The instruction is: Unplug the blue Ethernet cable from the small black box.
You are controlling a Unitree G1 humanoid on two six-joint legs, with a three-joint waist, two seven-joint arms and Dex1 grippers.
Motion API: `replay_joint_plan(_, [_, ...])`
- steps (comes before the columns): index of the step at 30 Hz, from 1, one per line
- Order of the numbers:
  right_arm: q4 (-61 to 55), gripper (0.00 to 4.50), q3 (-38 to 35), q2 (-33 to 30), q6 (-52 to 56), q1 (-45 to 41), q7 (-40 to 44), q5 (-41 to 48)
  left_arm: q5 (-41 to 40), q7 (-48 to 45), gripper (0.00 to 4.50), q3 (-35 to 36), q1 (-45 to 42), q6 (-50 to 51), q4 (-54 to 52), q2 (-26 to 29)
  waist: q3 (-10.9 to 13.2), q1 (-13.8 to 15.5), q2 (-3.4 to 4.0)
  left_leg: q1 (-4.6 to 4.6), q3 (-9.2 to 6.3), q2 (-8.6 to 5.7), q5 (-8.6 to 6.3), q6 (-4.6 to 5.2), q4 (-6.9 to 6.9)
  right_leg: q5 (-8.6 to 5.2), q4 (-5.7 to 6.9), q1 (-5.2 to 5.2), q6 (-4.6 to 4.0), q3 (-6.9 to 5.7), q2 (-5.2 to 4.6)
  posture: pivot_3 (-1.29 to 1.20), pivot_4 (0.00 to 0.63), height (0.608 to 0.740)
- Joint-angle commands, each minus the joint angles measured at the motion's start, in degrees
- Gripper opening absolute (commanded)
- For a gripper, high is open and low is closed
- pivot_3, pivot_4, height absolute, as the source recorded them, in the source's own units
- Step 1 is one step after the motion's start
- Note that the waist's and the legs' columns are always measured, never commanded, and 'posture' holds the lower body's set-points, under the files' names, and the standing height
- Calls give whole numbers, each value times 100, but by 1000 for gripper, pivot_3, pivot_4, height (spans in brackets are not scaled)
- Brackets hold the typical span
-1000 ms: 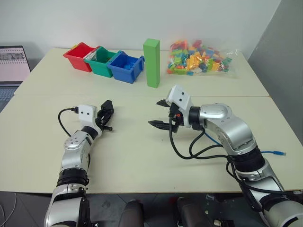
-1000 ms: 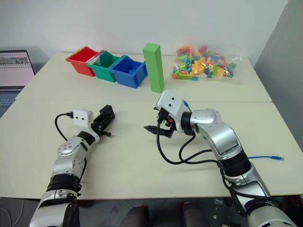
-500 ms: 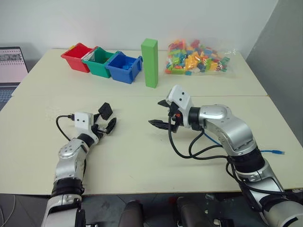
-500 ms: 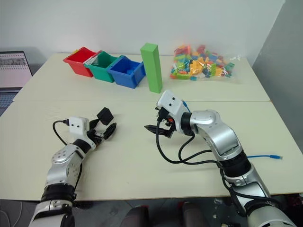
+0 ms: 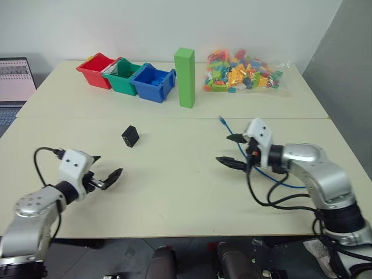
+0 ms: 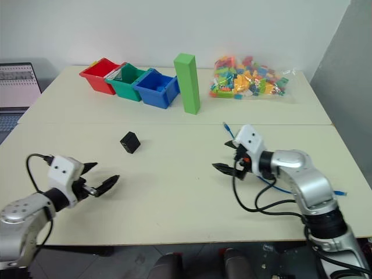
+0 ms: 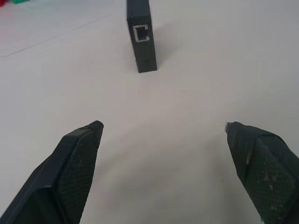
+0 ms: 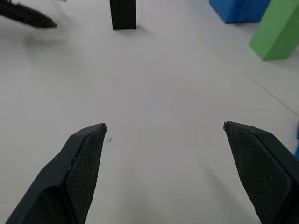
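Left hand [image 5: 106,176]: seen nearest, low over the counter [image 5: 174,192] at its left front; its fingers are spread wide and nothing is held.
Right hand [image 5: 231,150]: seen over the right half of the counter; its fingers are also spread wide and nothing is gripped.
Cable [image 5: 263,172]: laid on the counter under and beside the right hand, one plug end [image 5: 221,119] lying free just beyond that hand, the other end [image 6: 340,192] near the right edge.
Box [image 5: 130,136]: stood alone on the counter, beyond the left hand and well apart from the cable; its port [image 7: 140,33] is seen empty in the left wrist view.
Progress: the plug is judged to be out and both things released, so little seems left beyond the arms being drawn clear.
Far side: bins [image 5: 127,76], a green block [image 5: 185,77] and a bag of bricks [image 5: 244,70] are left untouched.
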Motion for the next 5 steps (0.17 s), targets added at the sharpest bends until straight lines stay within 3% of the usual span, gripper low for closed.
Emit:
replay_joint_plan(1, [-97,4250,-696,-468,69,-60,469,570,-486,-544,4459,620,-135,402,-170,583,1,-5,0,0,0,1,0,0,0,0,0,0,0,-1,2,0,150,740])
replay_joint_plan(5, [16,4250,-792,-602,35,-118,452,671,-609,-772,4459,653,-198,502,-197,772,1,-8,0,6,3,1,0,1,-3,-1,-2,1,-1,2,2,0,150,740])
